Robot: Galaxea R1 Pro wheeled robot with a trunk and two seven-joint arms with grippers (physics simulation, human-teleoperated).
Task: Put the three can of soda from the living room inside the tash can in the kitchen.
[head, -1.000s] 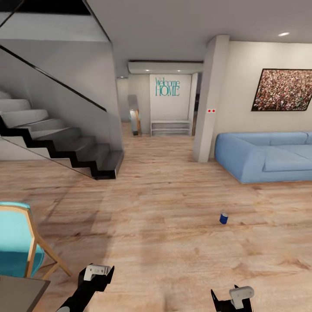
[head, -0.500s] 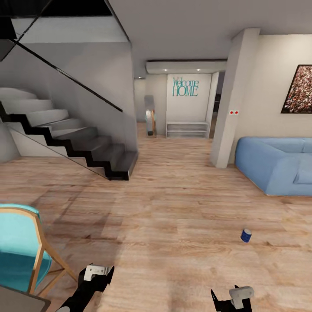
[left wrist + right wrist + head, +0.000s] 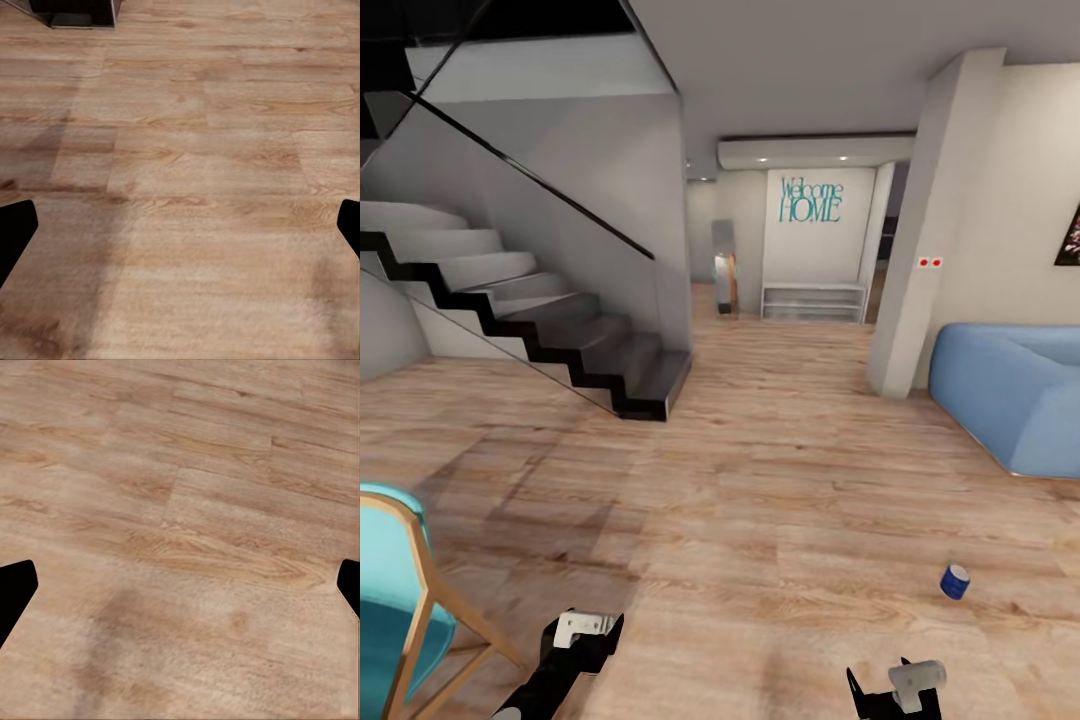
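- Blue can (image 3: 954, 581) upright on wood floor (image 3: 760, 500), near sofa (image 3: 1015, 395), ahead-right of right end effector (image 3: 890, 690).
- Both end effectors, left (image 3: 582, 632) included, spread wide, empty, above bare floor.
- Stairs (image 3: 550, 335) at left.

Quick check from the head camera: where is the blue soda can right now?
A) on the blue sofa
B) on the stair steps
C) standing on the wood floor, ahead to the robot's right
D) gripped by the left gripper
C: the blue can stands upright on the wood floor, short of the sofa.
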